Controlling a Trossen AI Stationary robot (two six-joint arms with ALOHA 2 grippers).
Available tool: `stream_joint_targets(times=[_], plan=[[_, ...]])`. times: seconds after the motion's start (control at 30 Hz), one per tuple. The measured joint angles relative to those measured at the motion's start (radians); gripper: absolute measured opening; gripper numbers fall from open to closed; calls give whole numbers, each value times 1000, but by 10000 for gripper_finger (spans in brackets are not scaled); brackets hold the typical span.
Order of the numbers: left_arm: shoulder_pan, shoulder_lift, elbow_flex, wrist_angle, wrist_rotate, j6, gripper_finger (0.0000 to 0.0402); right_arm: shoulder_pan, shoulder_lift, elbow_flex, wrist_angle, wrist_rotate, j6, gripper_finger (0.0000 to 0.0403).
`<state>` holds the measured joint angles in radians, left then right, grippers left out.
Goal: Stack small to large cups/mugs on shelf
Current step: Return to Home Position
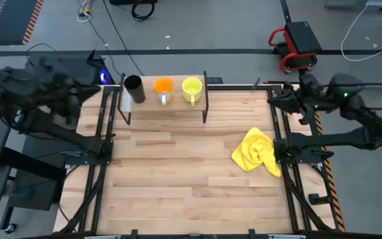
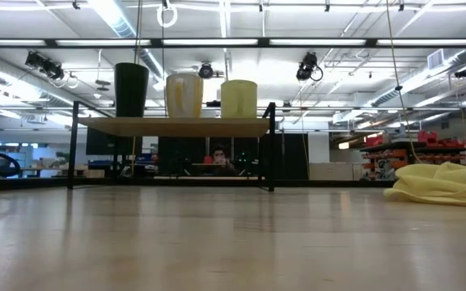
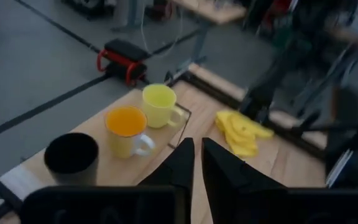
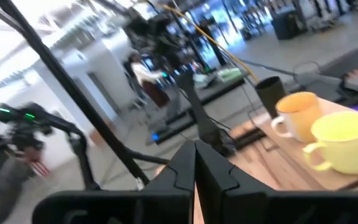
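Three cups stand upright on their bases in a row on the shelf [image 1: 176,104] at the table's far edge: the black cup [image 1: 132,85], the orange cup [image 1: 162,87] and the yellow-green cup [image 1: 191,88]. The low view shows the same row on the shelf board [image 2: 176,127]: black cup [image 2: 131,89], orange cup [image 2: 184,95], yellow-green cup [image 2: 239,98]. My left gripper [image 3: 197,163] is shut and held high off the table's left far corner, looking down on the cups. My right gripper [image 4: 195,163] is shut and held high over the table's right far corner.
A crumpled yellow cloth [image 1: 257,152] lies on the table's right side, near the right arm's base. Black frame rails run along the table's left and right edges. A person sits in the room behind the shelf [image 2: 219,159].
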<state>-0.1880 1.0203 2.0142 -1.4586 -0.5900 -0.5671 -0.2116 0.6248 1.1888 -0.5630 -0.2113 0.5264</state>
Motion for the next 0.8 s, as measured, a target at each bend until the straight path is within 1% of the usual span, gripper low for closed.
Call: stream_joint_targets(times=[0.1,0.2,0.27,0.33,0.53,0.67,0.8], plan=[[-10,-128,-140,110,-21,-28,33,15,-88,-160,171,0,53,12],[-13,-238,-316,253,-15,-11,29,21,-157,-311,353,-22,103,12],[-13,-309,-426,338,-8,7,28,21,-190,-386,431,-44,126,12],[-13,-378,-524,400,-7,8,29,21,-215,-431,475,-47,157,12],[-13,-580,-741,541,-8,8,40,20,-278,-461,490,-34,156,12],[-12,-717,-884,635,-9,11,39,20,-331,-461,477,4,123,12],[-12,-827,-1016,716,2,15,33,20,-386,-461,446,48,100,12]])
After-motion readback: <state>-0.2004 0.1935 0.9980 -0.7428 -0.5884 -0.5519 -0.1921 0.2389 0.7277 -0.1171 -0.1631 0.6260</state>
